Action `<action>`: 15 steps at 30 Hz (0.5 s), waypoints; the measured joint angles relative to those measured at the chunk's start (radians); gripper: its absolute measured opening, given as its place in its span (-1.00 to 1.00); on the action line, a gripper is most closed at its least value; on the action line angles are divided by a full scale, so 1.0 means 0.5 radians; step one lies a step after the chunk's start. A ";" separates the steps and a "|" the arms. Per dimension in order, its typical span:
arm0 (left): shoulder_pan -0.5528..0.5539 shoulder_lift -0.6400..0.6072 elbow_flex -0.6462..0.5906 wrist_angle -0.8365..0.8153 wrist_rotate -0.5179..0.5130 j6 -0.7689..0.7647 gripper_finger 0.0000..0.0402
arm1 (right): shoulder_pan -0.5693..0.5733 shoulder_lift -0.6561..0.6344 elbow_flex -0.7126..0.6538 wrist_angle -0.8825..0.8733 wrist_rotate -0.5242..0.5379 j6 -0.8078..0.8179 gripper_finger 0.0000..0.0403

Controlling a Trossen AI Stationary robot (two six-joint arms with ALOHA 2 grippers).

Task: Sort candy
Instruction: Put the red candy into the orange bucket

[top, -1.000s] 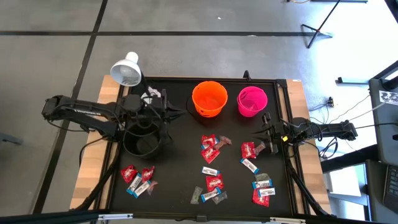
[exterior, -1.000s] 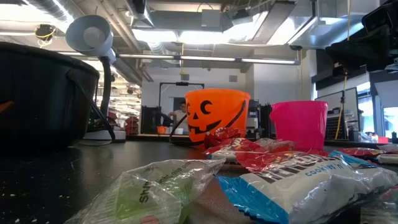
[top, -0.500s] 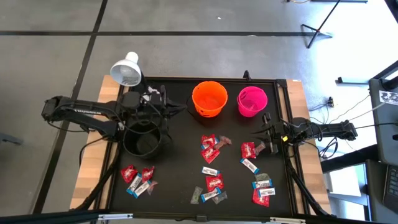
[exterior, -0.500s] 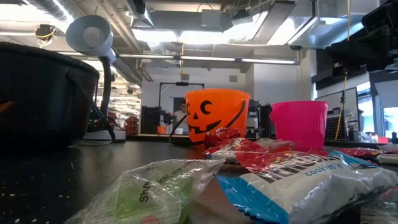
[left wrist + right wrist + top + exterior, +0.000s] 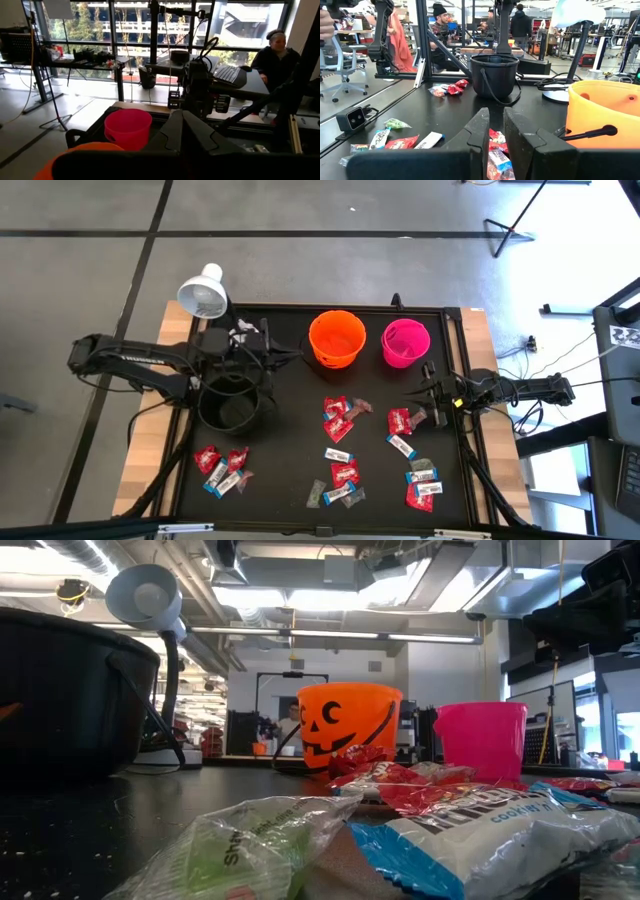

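Note:
Many small wrapped candies lie on the black table top: a cluster at the near left (image 5: 221, 468), one in the middle (image 5: 338, 420), one near my right gripper (image 5: 400, 421) and one at the near right (image 5: 421, 485). My left gripper (image 5: 292, 358) is shut and empty above the table, between the black bucket (image 5: 232, 408) and the orange bucket (image 5: 336, 338); its fingers meet in the left wrist view (image 5: 182, 131). My right gripper (image 5: 410, 394) hovers near the right edge, pointing left, its fingers a narrow gap apart (image 5: 496, 127) and empty.
A pink bucket (image 5: 405, 343) stands beside the orange one at the far side. A white desk lamp (image 5: 203, 296) stands at the far left corner. People sit and stand in the room beyond the table (image 5: 276, 51). Bare table top lies between the candy clusters.
My left gripper has shifted a little toward the table's far edge, still shut. The candies and buckets have stayed where they were.

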 joint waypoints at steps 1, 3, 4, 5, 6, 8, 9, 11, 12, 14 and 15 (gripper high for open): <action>0.000 0.015 0.002 0.011 0.001 -0.003 -1.00 | 0.000 0.000 0.000 0.000 0.000 0.000 -0.71; 0.000 0.051 0.035 -0.034 0.001 -0.003 -1.00 | -0.001 0.000 0.000 0.000 0.000 0.000 -0.71; 0.000 0.081 0.066 -0.070 0.001 -0.002 -1.00 | 0.000 0.000 0.000 0.000 0.000 0.000 -0.71; 0.000 0.117 0.112 -0.102 0.000 0.006 -1.00 | -0.001 0.000 0.000 0.000 0.000 0.000 -0.71; 0.000 0.154 0.166 -0.141 0.001 0.017 -1.00 | -0.001 0.000 -0.001 0.000 -0.001 0.000 -0.71; 0.000 0.224 0.279 -0.238 0.009 0.060 -1.00 | 0.000 0.000 0.000 0.000 0.000 0.000 -0.71; 0.000 0.263 0.341 -0.273 0.021 0.074 -1.00 | -0.001 0.000 0.000 0.000 0.000 0.000 -0.71; 0.002 0.323 0.437 -0.359 0.049 0.087 -1.00 | 0.000 0.000 0.000 0.000 0.000 0.001 -0.71; 0.006 0.351 0.475 -0.388 0.059 0.087 -1.00 | -0.001 0.000 0.000 0.000 0.000 0.000 -0.71; 0.014 0.395 0.530 -0.391 0.083 0.085 -1.00 | 0.000 0.000 0.000 0.000 0.001 0.000 -0.71; 0.020 0.410 0.549 -0.395 0.100 0.084 -1.00 | -0.001 0.000 0.000 0.000 0.002 0.000 -0.71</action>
